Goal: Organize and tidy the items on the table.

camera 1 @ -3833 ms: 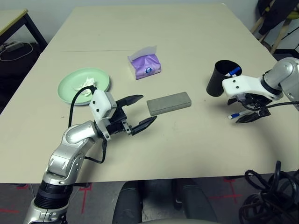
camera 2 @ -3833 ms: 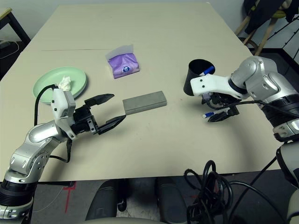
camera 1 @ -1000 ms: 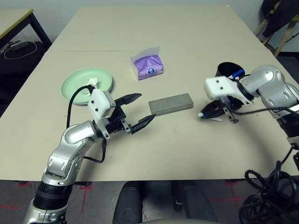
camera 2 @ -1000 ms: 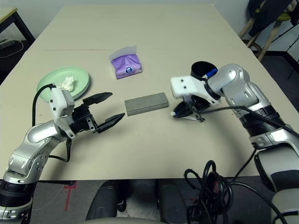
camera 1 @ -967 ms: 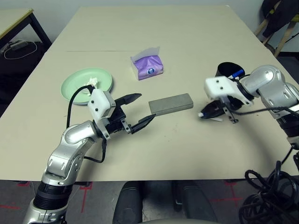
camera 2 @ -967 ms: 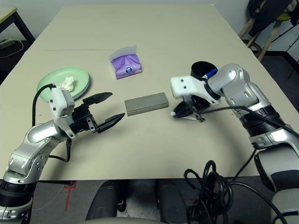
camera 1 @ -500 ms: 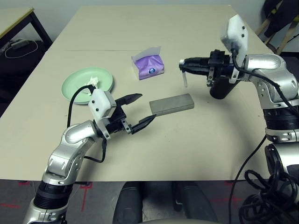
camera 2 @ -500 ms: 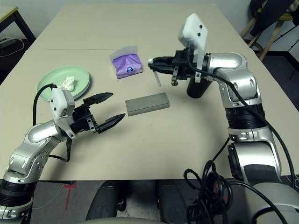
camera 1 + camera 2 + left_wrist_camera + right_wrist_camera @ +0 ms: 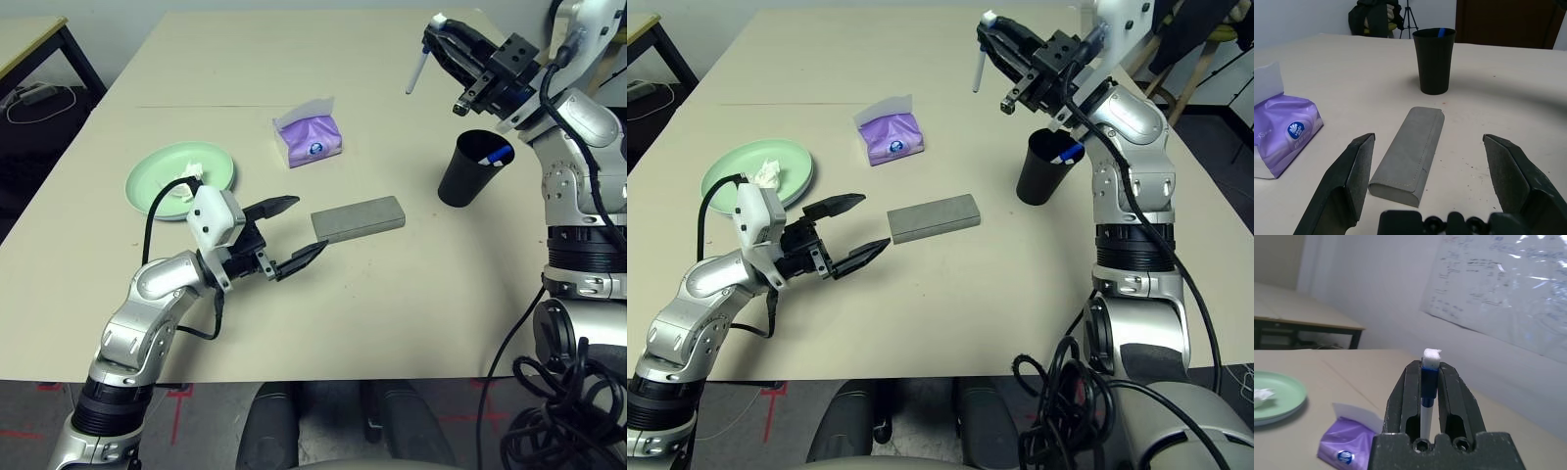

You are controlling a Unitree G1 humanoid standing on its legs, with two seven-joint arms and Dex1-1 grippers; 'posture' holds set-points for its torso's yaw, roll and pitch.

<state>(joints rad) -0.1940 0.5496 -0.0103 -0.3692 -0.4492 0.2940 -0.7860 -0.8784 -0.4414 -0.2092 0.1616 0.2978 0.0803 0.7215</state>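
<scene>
My left gripper [image 9: 309,226] hovers open well above the table [image 9: 392,323], its fingertips close to the near end of the grey glasses case [image 9: 359,217], with nothing between them. The same case [image 9: 1408,156] lies ahead of it in the left wrist view. My right gripper [image 9: 438,34] is raised high over the far right of the table, shut on a white pen [image 9: 415,70] whose free end hangs down. The black cup [image 9: 467,169] stands below and nearer, with a blue-capped pen [image 9: 497,154] in it. A mint-green plate [image 9: 147,186] holds the tissue wad [image 9: 184,182]. The purple tissue pack [image 9: 312,137] sits behind the case.
A smaller black-legged desk [image 9: 29,39] stands off the table's far left corner. Black cables [image 9: 568,411] coil below the near right edge. Chair legs [image 9: 588,69] show past the far right corner.
My right arm has lifted the white pen off the table beside the case and swung it up and back, high above the cup. The left arm has stayed still.
</scene>
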